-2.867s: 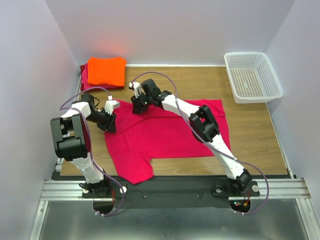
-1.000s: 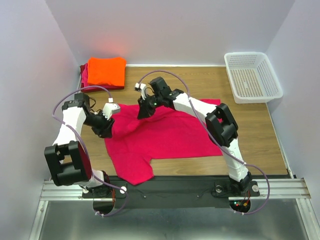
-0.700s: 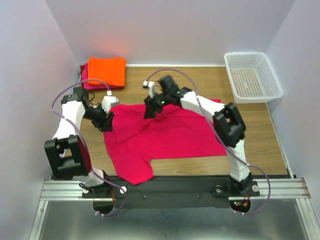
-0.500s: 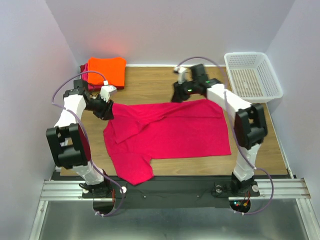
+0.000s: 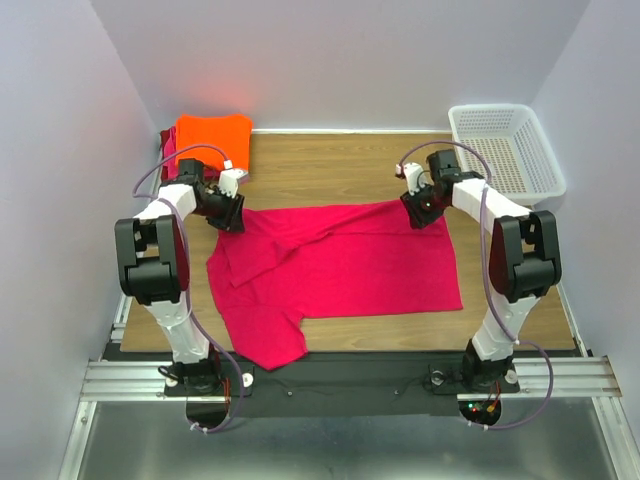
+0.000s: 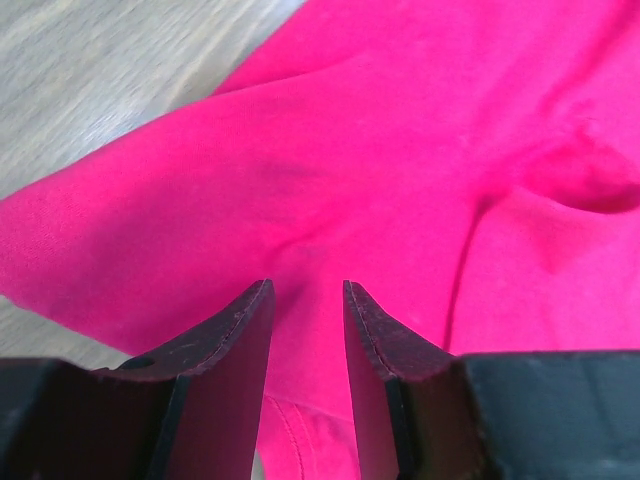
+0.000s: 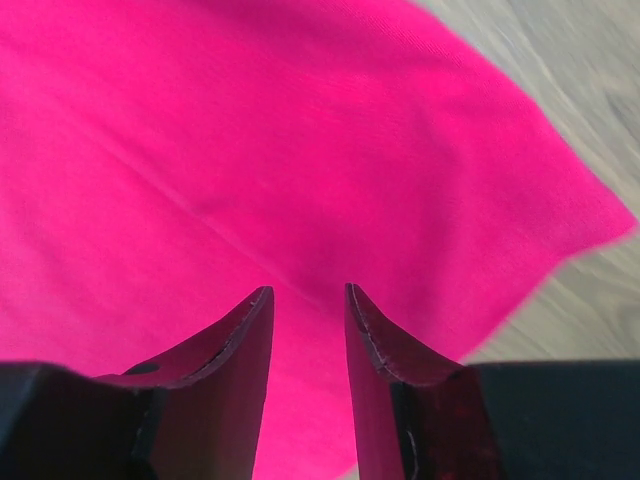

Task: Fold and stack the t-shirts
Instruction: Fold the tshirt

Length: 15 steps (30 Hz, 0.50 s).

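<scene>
The right arm has swung outward since a second ago: the right pincer (image 5: pixel 418 212) has left the middle of the magenta-pink t-shirt (image 5: pixel 340 265) for its upper right corner, and the left pincer (image 5: pixel 230 212) is still near the upper left corner. The shirt's far edge now lies drawn out across the table (image 5: pixel 330 165).

Nearest the arm bases, at the lower left of the top view, one sleeve (image 5: pixel 265 345) reaches past the table's near edge. Above it the shirt lies spread open across the middle of the frame, with creases on its left side.

At the far corners, each wrist view shows dark fingers spread with a narrow gap. Pink cloth lies below the gap and nothing is pinched between the fingers. The right wrist view also shows the shirt's corner with bare wood beyond it.

Farthest back, in the upper left corner, the folded orange t-shirt (image 5: pixel 212 140) sits on the darker red t-shirt (image 5: pixel 167 150). A white mesh basket (image 5: pixel 490 108) stands in the upper right, apart from the cloth.
</scene>
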Available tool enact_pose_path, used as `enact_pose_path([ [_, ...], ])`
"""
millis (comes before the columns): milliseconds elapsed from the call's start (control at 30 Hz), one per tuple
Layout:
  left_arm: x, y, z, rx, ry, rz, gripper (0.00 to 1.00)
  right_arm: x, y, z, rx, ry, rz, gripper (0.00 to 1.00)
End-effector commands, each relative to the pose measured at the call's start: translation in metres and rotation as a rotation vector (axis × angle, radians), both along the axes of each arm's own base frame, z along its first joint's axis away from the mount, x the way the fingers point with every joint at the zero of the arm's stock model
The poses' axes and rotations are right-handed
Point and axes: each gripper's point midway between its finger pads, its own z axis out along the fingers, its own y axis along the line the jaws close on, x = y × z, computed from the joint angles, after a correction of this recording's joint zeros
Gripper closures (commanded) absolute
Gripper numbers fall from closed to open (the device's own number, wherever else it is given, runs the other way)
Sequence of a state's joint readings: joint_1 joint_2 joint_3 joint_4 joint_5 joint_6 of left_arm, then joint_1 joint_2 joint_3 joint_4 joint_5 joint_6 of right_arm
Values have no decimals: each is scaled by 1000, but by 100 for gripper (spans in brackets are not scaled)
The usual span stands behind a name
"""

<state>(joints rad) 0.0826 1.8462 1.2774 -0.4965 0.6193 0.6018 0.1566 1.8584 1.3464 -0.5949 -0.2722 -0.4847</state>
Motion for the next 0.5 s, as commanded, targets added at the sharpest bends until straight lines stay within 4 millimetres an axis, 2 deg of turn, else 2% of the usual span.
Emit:
enact_pose_path([
  [0, 5, 8, -11, 38, 11, 50, 55, 2, -32, 4, -128, -44, 30, 59],
  [133, 6, 13, -23, 65, 35, 63, 55, -1, -38, -1, -171, -44, 74, 59],
  [467, 4, 16, -31, 82, 57, 65, 55, -10, -44, -16, -208, -3, 129, 61],
])
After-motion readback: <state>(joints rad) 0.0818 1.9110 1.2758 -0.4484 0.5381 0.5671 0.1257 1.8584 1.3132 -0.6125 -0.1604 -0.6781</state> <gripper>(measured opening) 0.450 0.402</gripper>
